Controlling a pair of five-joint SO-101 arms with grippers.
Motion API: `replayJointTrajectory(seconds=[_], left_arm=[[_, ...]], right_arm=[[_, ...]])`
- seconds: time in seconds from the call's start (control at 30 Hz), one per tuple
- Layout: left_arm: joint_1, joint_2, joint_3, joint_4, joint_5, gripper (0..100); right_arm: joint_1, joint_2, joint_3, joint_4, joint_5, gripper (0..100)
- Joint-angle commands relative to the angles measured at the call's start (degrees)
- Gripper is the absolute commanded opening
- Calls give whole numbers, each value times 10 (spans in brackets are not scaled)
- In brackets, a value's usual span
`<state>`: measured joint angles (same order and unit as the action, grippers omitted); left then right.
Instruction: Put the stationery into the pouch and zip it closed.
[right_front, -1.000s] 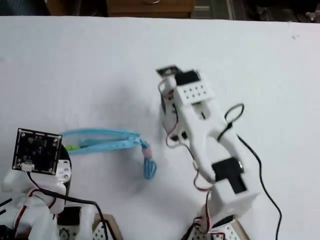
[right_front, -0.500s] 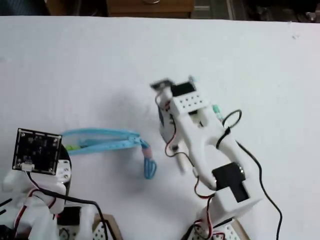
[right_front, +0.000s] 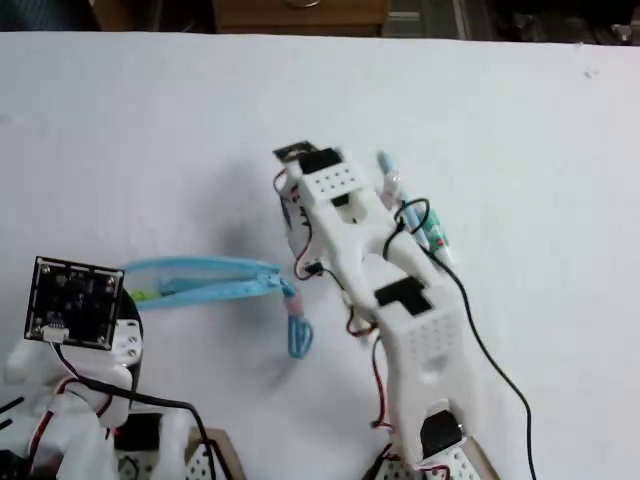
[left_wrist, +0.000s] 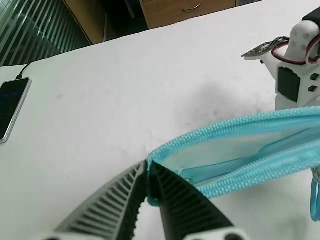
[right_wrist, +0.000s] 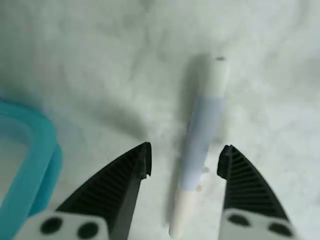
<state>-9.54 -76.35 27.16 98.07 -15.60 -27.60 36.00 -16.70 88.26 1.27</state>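
white tabletop (right_front: 150, 120) before us, turquoise zippered fabric pouch (right_front: 200, 280) lying open at lower left, our left gripper (left_wrist: 147, 167) clamped on its end, our right gripper (right_wrist: 185, 150) spread wide, pale blue and white pen (right_wrist: 201, 135) seen between its jaws

Pouch (right_wrist: 31, 165) near pen (right_wrist: 202, 130), beside tool (right_wrist: 185, 149)

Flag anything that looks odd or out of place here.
Nothing is spilled or damaged. The pouch lies unzipped, its end pinched in the left gripper. A pen lies loose on the table outside it, within the open right gripper. A phone near the table's edge is no stationery.
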Motion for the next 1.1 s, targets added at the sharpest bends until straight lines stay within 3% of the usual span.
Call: replayJointTrajectory(seconds=[0.0,0.17,0.43,0.87,1.07], left_arm=[[-3,2,17,13,0,22],[-3,2,17,13,0,22],[-3,1,16,13,-1,22],[-3,0,16,12,1,22],[-3,2,16,11,1,22]], right_arm=[[10,38,-62,1,-5,204],[23,52,-105,37,-2,9],[47,27,-211,133,-7,19],[54,-419,-127,131,-25,19],[-47,-616,-57,110,-47,19]])
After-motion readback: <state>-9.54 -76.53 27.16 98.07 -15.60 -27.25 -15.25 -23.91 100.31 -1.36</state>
